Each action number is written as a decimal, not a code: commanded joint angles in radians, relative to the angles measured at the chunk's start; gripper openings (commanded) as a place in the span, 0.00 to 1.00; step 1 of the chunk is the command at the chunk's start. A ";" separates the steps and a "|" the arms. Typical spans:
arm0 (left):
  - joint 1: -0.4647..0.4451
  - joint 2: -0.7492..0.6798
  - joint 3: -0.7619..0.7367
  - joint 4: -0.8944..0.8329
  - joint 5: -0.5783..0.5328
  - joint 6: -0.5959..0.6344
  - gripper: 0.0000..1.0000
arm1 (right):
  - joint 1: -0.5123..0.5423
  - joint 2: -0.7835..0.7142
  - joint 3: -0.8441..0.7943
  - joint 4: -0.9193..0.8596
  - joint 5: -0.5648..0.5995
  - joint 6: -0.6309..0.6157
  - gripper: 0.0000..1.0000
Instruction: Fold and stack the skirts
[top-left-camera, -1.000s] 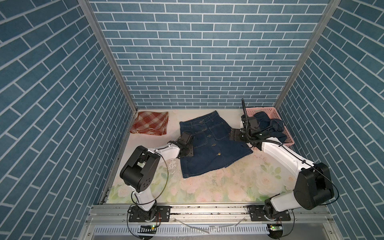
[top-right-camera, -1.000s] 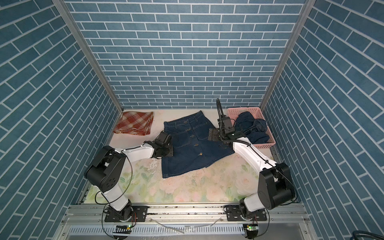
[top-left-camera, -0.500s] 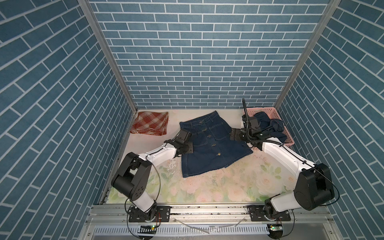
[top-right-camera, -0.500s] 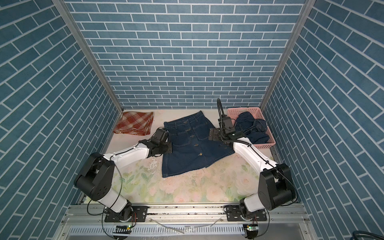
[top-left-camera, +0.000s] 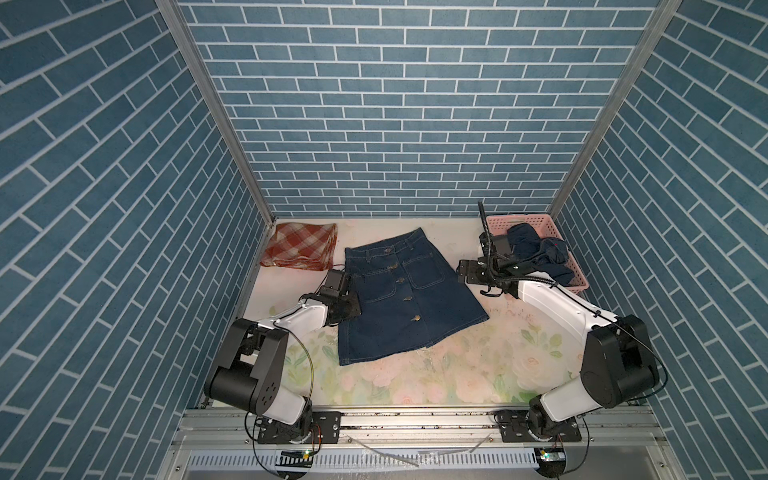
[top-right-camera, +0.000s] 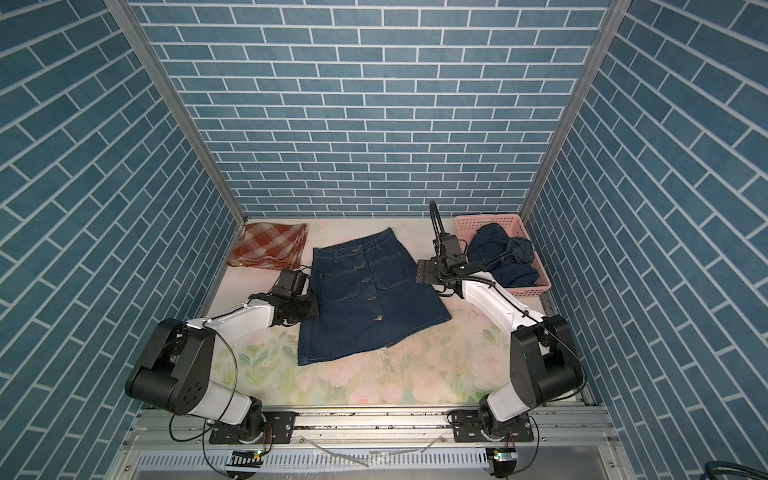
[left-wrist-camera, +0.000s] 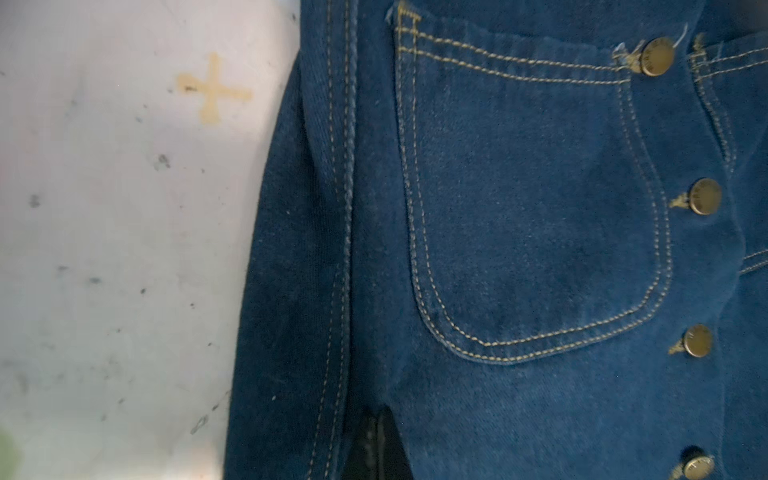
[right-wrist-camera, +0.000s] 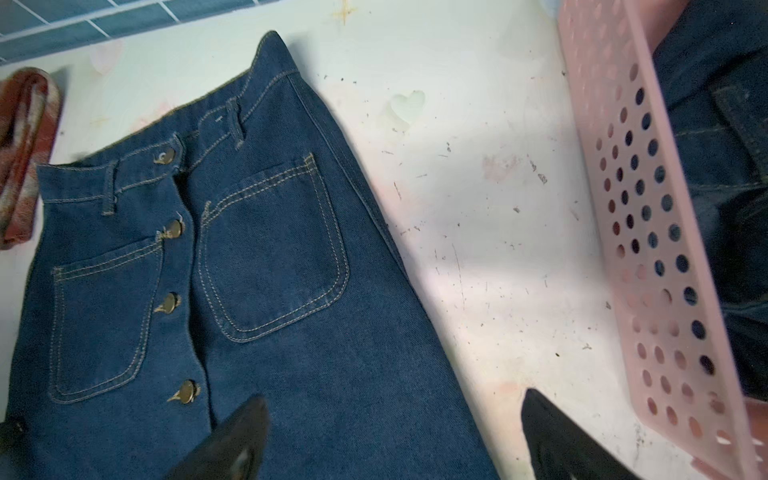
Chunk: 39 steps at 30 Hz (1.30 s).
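The left gripper (top-left-camera: 351, 309) pinches the flat dark blue denim skirt (top-left-camera: 399, 291) mid-frame, probably to fold it. The right gripper (right-wrist-camera: 390, 440) hangs open.

My left gripper (left-wrist-camera: 375, 436) now pinches shut on the side seam of the spread denim skirt (top-left-camera: 399, 291); my elbow sits lower.

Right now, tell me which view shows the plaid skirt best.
A top view: the plaid skirt lies whole, folded, in the far left corner; both top views show it so. The right wrist view catches only a blurred edge. The left wrist view shows none of it, only the denim skirt.
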 joint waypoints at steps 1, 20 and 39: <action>0.006 0.005 -0.005 0.027 0.017 -0.006 0.21 | -0.003 0.028 -0.028 -0.001 -0.013 -0.037 0.94; 0.006 -0.097 -0.007 -0.124 -0.093 0.035 0.66 | -0.075 0.010 -0.269 0.049 -0.041 0.039 0.85; 0.024 0.130 0.027 -0.024 -0.047 0.022 0.67 | -0.114 -0.114 -0.376 0.170 -0.135 0.078 0.00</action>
